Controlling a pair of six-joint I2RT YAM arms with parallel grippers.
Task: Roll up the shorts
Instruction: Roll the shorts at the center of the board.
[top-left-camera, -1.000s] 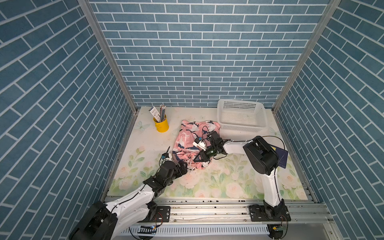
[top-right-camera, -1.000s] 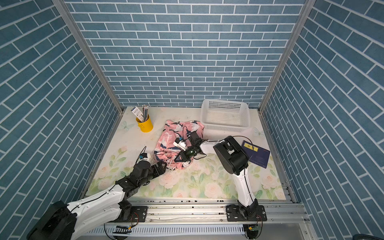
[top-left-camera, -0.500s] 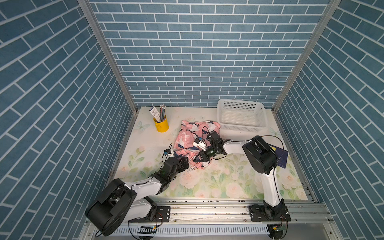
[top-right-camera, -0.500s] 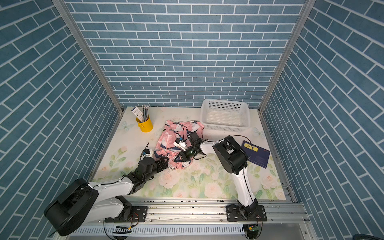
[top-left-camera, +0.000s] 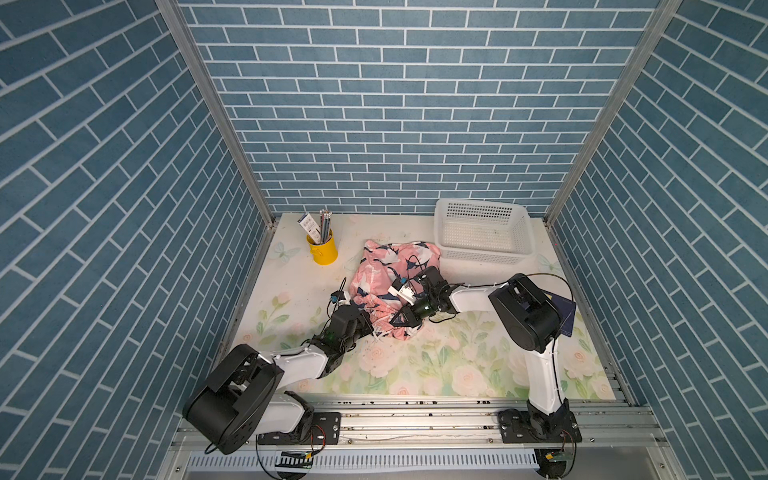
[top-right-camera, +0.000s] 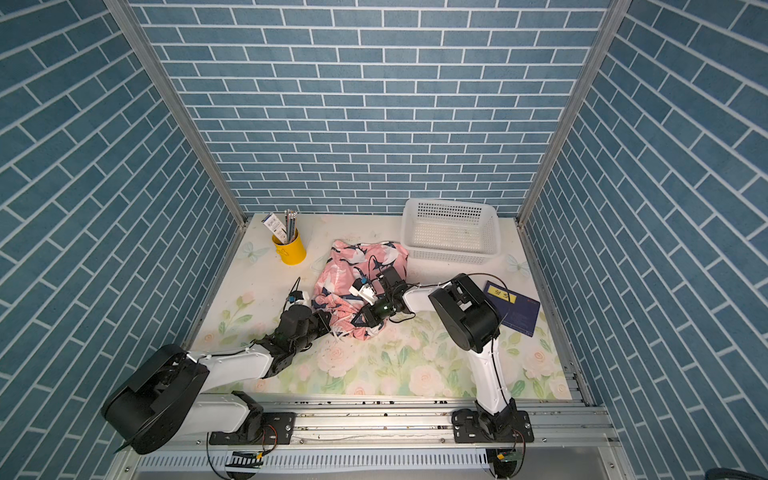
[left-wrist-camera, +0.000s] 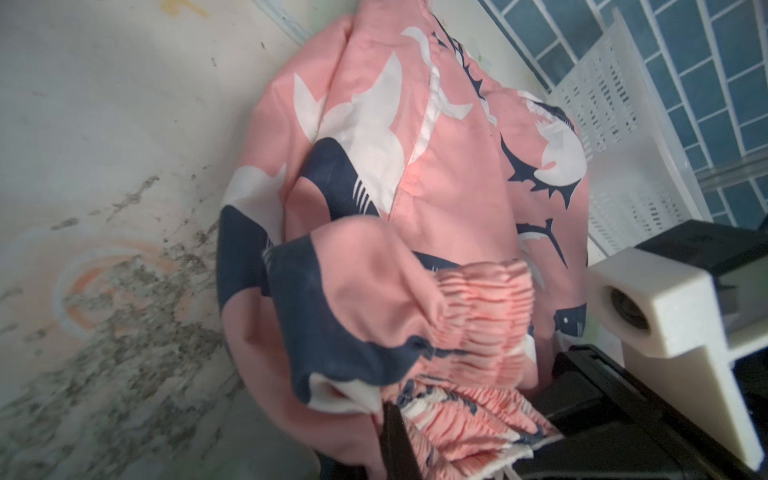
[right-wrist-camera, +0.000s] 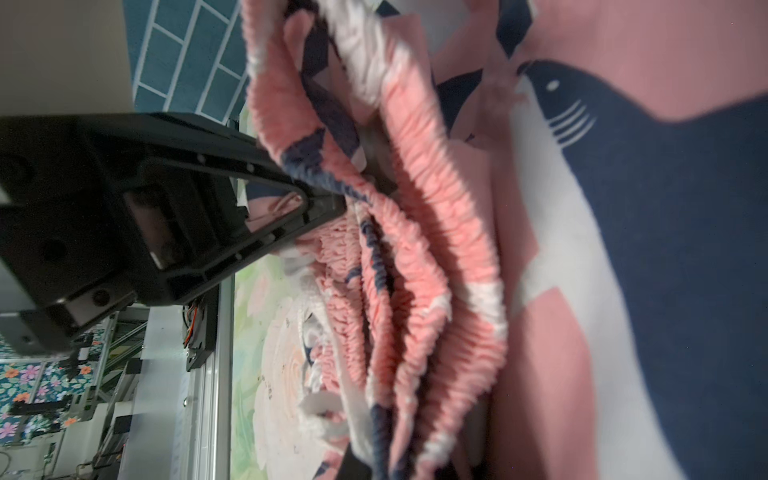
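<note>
The left tool (top-left-camera: 370, 325) is clamped on the waistband of the shorts (top-left-camera: 395, 266). Folds also sit between the jaws of the right tool (top-left-camera: 397, 321), but whether it grips I cannot tell.

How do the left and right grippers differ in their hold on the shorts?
The left gripper is shut on the shorts' waistband; the right gripper has waistband folds between its jaws, clamping unclear. The left gripper reaches in from the front left, the right gripper from the right. Both meet the waistband.

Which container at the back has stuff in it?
The yellow cup, with pencils standing in it; the white mesh basket holds nothing visible.
</note>
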